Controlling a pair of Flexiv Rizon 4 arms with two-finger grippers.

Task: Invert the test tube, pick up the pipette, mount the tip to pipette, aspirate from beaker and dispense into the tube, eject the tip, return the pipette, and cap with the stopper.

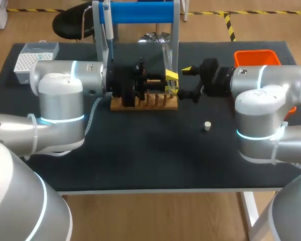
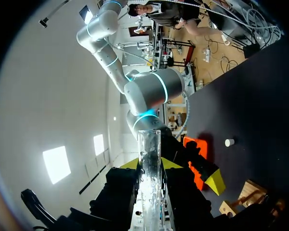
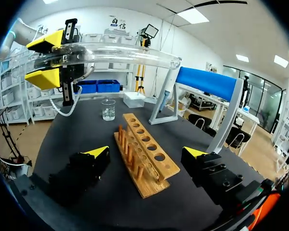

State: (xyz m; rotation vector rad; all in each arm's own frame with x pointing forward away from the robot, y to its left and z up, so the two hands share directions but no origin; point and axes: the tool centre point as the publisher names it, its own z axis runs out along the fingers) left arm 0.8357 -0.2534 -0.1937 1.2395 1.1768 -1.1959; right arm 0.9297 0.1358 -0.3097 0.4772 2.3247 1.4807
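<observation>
Your left gripper (image 1: 171, 83) is clamped on the test tube (image 3: 120, 53), a yellow fingertip on each side of the glass. It holds the tube roughly level above the wooden rack (image 1: 144, 102). Your right gripper (image 3: 147, 154) faces it from just beside, fingers spread wide with nothing held. The rack lies on the table under and ahead of that gripper.

Now the surface: a black tabletop (image 1: 140, 160), with the small pale stopper (image 1: 207, 126) sitting alone on it, near your right arm and well apart from the rack. Past the rack, the beaker (image 3: 108, 109) stands upright. At the back, the pipette (image 1: 106, 25) hangs on the blue-topped stand (image 1: 140, 12). A white tip box (image 1: 35, 60) sits at the back left corner, and an orange bin (image 1: 256, 56) at the back right.
</observation>
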